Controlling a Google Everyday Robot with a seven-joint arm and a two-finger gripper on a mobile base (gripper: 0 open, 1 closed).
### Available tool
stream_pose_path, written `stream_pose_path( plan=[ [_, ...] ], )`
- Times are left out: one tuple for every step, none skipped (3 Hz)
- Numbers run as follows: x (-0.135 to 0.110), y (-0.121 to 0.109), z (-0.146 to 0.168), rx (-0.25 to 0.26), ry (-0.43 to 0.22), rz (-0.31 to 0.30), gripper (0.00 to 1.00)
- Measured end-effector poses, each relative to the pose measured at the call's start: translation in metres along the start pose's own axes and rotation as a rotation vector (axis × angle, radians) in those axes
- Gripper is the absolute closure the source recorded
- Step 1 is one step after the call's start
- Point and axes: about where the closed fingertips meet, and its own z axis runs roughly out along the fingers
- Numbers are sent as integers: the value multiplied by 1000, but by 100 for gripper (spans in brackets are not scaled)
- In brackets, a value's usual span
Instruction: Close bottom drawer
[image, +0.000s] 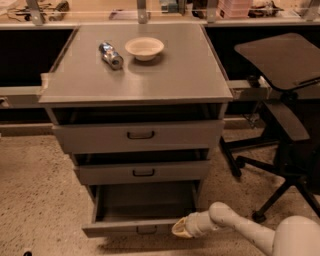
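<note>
The bottom drawer (135, 228) of the grey cabinet is pulled out, its plain grey box interior showing; its slim front has a small dark handle (146, 230) in the middle. My gripper (179, 228) is at the right end of that drawer front, low near the floor, on the end of my white arm (235, 222), which reaches in from the lower right. The gripper touches or nearly touches the front's right part.
The two drawers above, the top (140, 135) and the middle (143, 172), stand slightly ajar. A can (111, 55) and a white bowl (144, 48) lie on the cabinet top (175, 75). A dark office chair (282, 100) stands close on the right. The floor (35, 200) is speckled.
</note>
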Motion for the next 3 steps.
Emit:
stream_pose_path(
  plan=[
    [0, 1, 0, 0, 0, 0, 100],
    [3, -3, 6, 21, -4, 2, 100],
    [4, -10, 14, 51, -20, -18, 100]
  ],
)
